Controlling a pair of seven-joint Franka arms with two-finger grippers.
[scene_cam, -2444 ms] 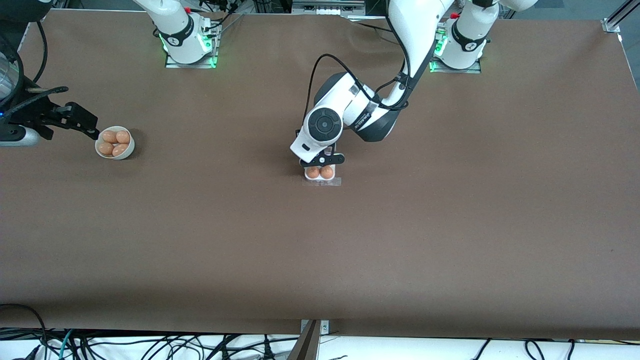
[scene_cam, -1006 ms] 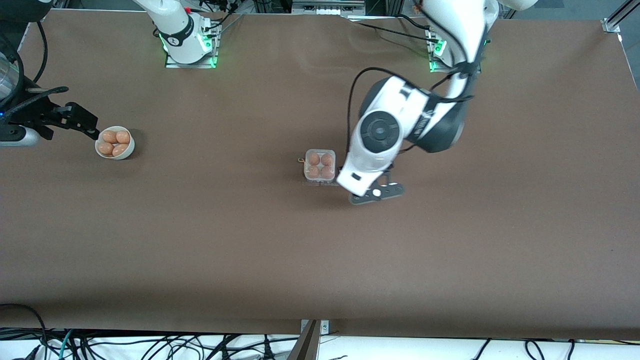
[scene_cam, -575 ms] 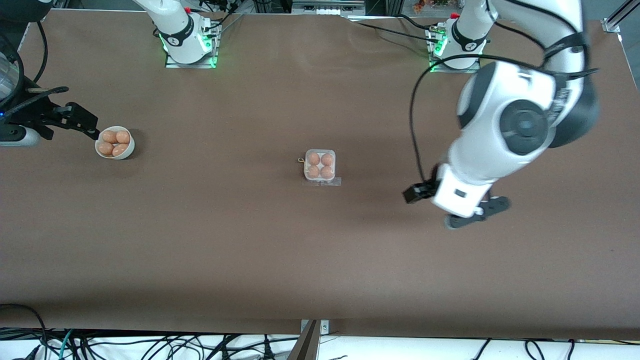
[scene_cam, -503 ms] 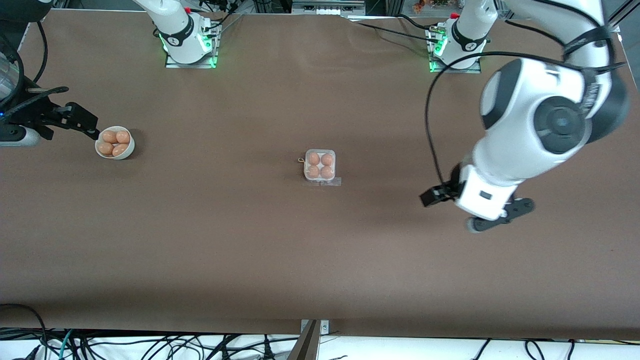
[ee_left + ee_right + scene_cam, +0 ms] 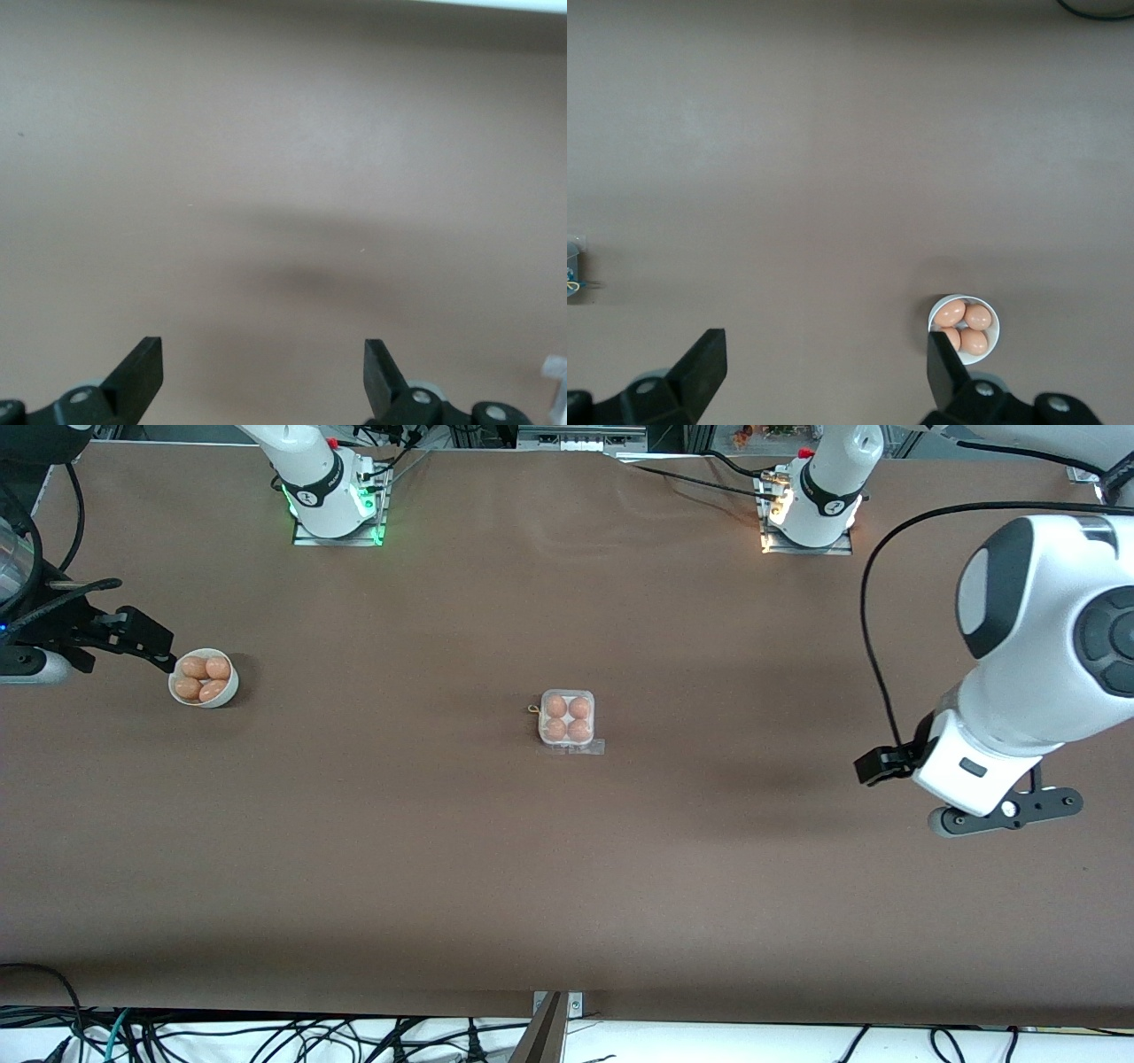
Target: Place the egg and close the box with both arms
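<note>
Plain matte brown tabletop (image 5: 443,850), uniform, without pattern. Small square white tray with clear plastic lid (image 5: 567,719), holding four smooth orange-brown eggs (image 5: 567,718). Round white bowl (image 5: 205,679) with four more orange-brown eggs (image 5: 203,678) of the same shade. Large white jointed arms with black bands and dark grey joint caps; black two-finger left gripper (image 5: 263,376), black two-finger right gripper (image 5: 826,367). Black cables (image 5: 266,1036) over a white floor edge.

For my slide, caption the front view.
Four eggs sit in the closed box mid-table; the right arm waits at one end of the table, the left moves out toward the other.
</note>
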